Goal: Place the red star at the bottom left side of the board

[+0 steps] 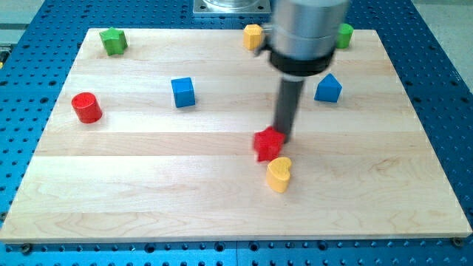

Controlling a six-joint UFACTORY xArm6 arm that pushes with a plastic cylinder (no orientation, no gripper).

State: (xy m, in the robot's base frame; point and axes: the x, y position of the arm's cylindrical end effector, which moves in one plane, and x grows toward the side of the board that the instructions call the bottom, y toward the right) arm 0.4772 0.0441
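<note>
The red star lies near the middle of the wooden board, slightly blurred. My tip touches its upper right side. A yellow heart lies just below the star, at its lower right, almost touching it. The bottom left of the board is far from the star, toward the view's left and bottom.
A red cylinder sits at the left. A blue cube lies left of centre. A blue block lies at the right. A green star, a yellow block and a green block line the top edge.
</note>
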